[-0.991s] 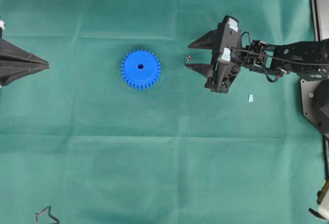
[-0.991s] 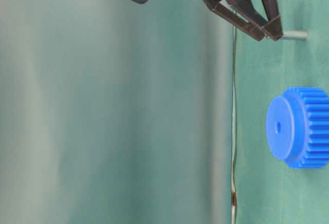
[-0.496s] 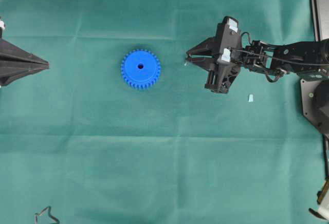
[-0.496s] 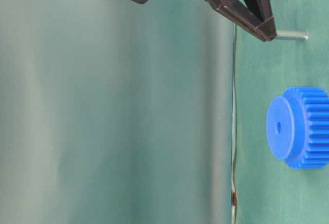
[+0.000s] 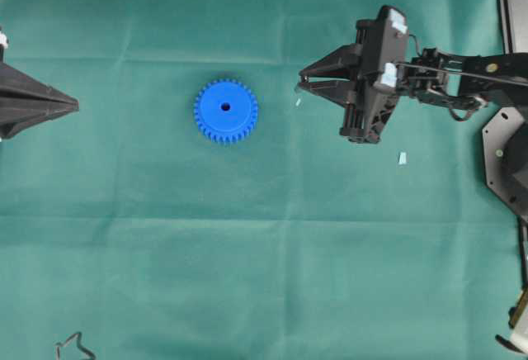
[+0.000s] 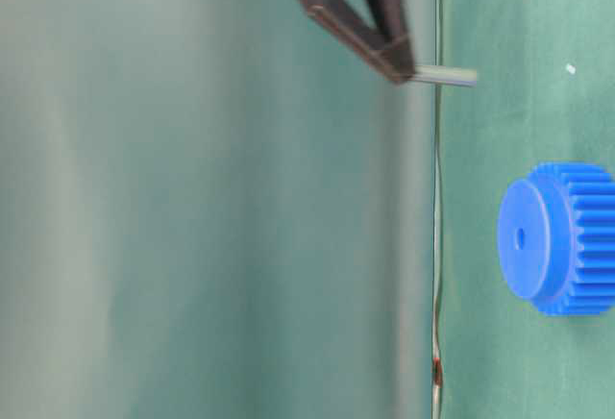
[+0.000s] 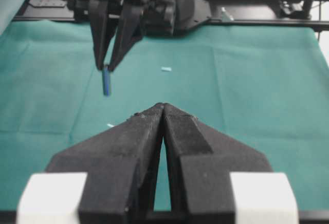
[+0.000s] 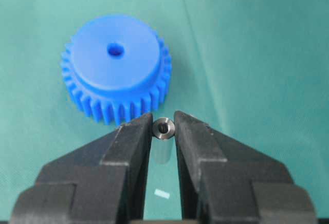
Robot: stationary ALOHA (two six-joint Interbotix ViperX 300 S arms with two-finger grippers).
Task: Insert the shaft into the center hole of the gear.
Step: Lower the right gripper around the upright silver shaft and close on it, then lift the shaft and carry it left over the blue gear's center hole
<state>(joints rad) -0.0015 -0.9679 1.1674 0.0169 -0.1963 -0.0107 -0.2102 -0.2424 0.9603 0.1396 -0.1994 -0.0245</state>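
The blue gear (image 5: 225,111) lies flat on the green cloth, its center hole (image 5: 225,106) facing up. My right gripper (image 5: 300,80) is to the right of it, shut on the shaft (image 8: 164,128), a silvery pin seen end-on between the fingers. In the table-level view the shaft (image 6: 444,75) hangs from the fingertips, clear of the cloth and off to the side of the gear (image 6: 562,238). The right wrist view shows the gear (image 8: 117,64) and its hole (image 8: 115,50) just beyond the pin. My left gripper (image 5: 74,106) is at the far left edge, shut and holding nothing (image 7: 163,106).
A small pale scrap (image 5: 298,102) lies on the cloth under the right gripper, and another (image 5: 402,158) lies further right. Black frame parts (image 5: 505,153) line the right edge. A dark cable loop (image 5: 74,345) sits at the bottom left corner.
The right gripper's fingers closed on the shaft, then lifted it off the cloth and drew back slightly to the right. The gear and the left arm have not moved.
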